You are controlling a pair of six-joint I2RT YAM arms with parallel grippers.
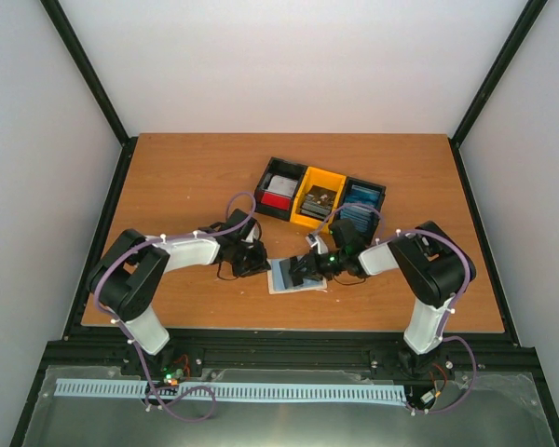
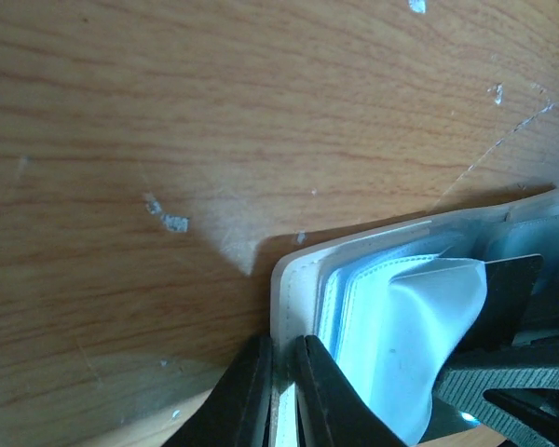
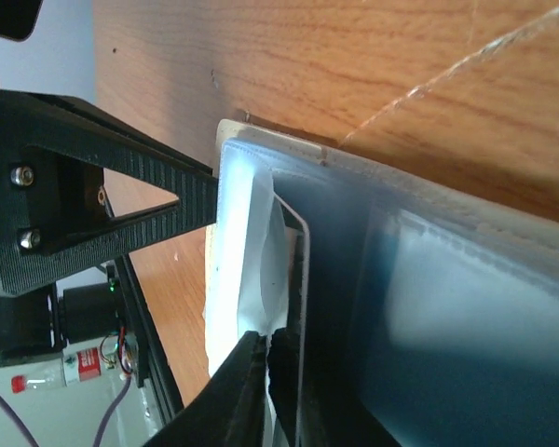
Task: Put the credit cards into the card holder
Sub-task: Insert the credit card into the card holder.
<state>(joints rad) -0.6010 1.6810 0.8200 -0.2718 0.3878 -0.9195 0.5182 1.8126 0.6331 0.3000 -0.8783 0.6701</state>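
— Item: card holder (image 1: 293, 276)?
— Lies open on the wood-grain table (image 1: 186, 186), front centre. Beige stitched cover, glossy clear pockets.
— Left gripper (image 2: 281, 377)?
— Arm low, reaching inward. Clamped on the cover's edge.
— Right gripper (image 3: 264, 352)?
— Low, on the opposite side. Fingers nearly together at a pocket, hold unclear.
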